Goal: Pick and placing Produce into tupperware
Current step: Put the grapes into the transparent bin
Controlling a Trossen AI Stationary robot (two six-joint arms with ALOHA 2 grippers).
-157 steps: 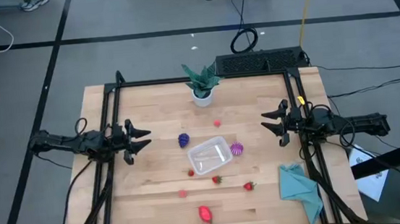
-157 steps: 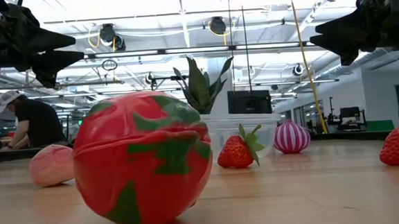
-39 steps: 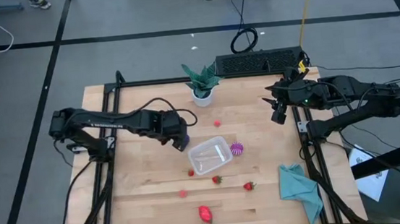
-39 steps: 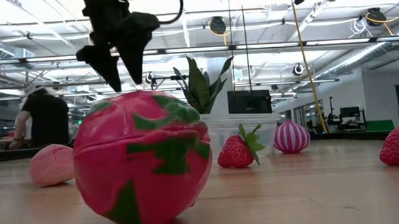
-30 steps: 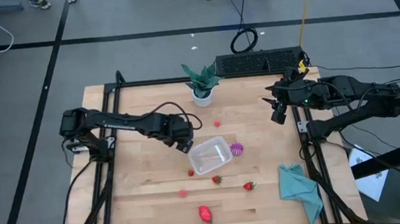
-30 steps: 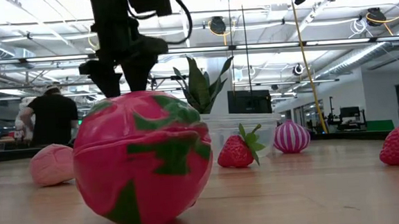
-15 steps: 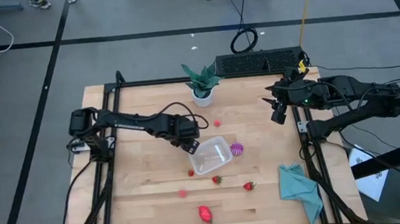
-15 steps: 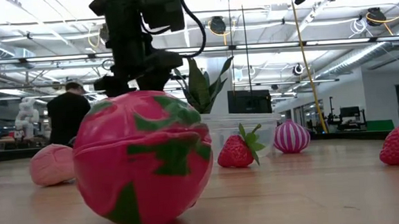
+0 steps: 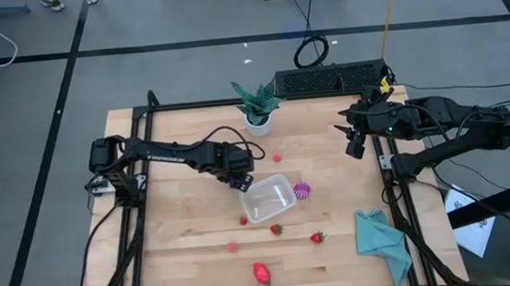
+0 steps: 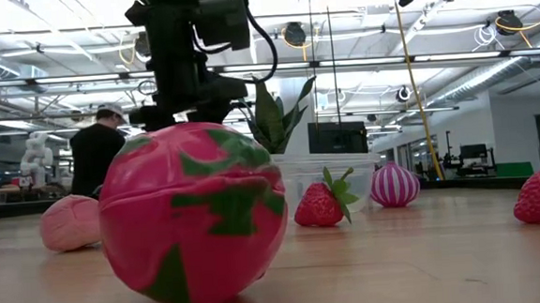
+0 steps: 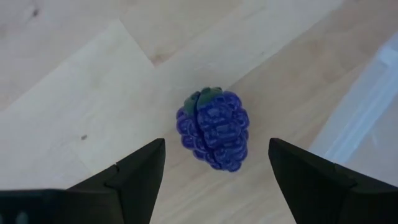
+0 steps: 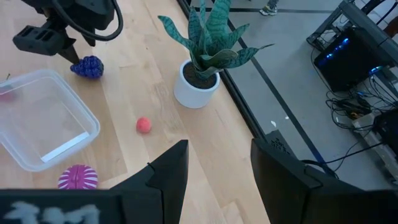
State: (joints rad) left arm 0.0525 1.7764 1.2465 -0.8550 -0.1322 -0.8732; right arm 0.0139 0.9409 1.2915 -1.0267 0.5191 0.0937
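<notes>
Blackberry [image 11: 214, 129] lies on the table [image 9: 180, 242] just beside the tupperware [image 9: 267, 200]; left gripper [image 11: 214, 163] hangs over it, fingers wide open, holding nothing; right gripper [image 9: 352, 139] waits half-open, empty

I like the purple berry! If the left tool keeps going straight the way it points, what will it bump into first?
Probably that purple berry. The left tool is open and points down at it, with the berry lined up between its fingers and wooden table underneath. How far above it hangs is hard to judge.

A bumpy blue-purple berry [image 11: 213, 129] with a green cap lies on pale wood tabletop [image 11: 93, 93]; the pincer fingers [image 11: 137, 177] are dark.
</notes>
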